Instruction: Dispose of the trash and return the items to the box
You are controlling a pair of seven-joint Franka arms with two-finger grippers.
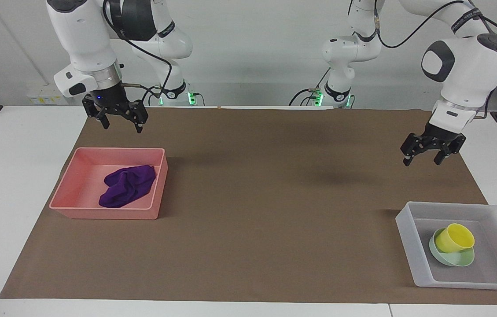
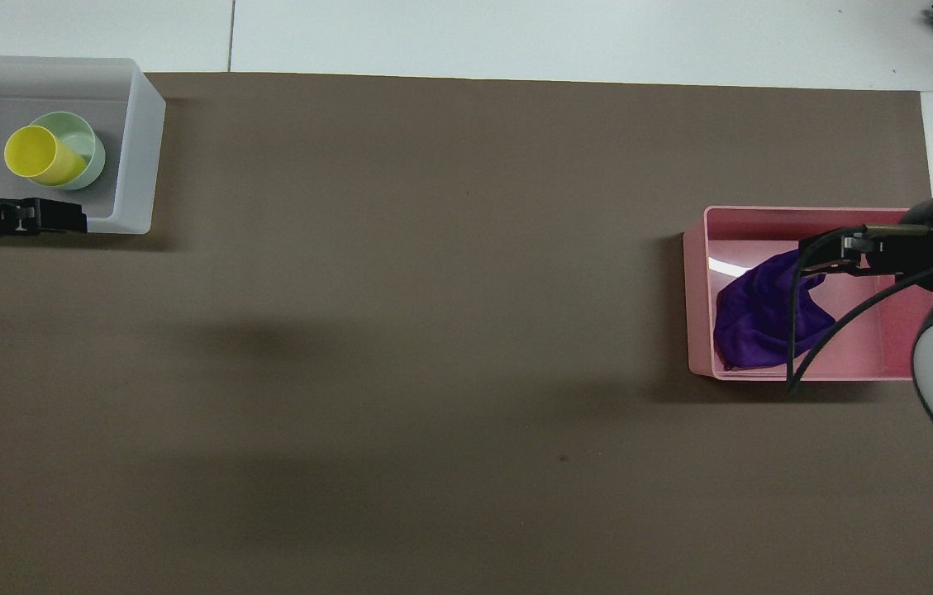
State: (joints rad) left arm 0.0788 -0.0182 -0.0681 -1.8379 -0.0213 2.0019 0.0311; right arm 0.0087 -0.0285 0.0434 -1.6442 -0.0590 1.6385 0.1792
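Observation:
The purple cloth trash (image 1: 127, 185) (image 2: 755, 322) lies crumpled inside the pink bin (image 1: 103, 213) (image 2: 697, 289), touched by nothing. High over that bin hangs my right gripper (image 1: 123, 127) (image 2: 834, 252), open and empty. The translucent box (image 1: 406, 233) (image 2: 135, 140) holds the mint-green bowl (image 1: 455, 259) (image 2: 90, 145), and the yellow cup (image 1: 453, 237) (image 2: 40, 157) leans tilted in the bowl. My left gripper (image 1: 421, 162) (image 2: 78, 221) is raised over the mat by the box's edge, open and empty.
A brown mat (image 1: 274, 198) covers most of the white table. The pink bin stands at the right arm's end and the box at the left arm's end. A black cable (image 2: 805, 330) from the right arm hangs over the bin.

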